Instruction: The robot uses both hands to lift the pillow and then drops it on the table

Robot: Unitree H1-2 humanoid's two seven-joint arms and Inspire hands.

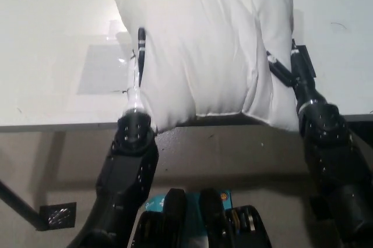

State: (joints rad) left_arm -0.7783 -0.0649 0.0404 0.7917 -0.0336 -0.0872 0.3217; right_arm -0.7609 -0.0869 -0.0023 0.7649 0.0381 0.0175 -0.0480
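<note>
We see the white pillow (204, 50) filling the upper middle of the frame, above the pale table (52, 56), its lower edge hanging past the table's near edge. Our left hand (139, 64) presses against the pillow's left side, and our right hand (291, 67) against its right side, so the pillow is clamped between both hands; the fingers are mostly hidden by the fabric.

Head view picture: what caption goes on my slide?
Both robot hands press a puffy white fabric pillow over the white table.
</note>
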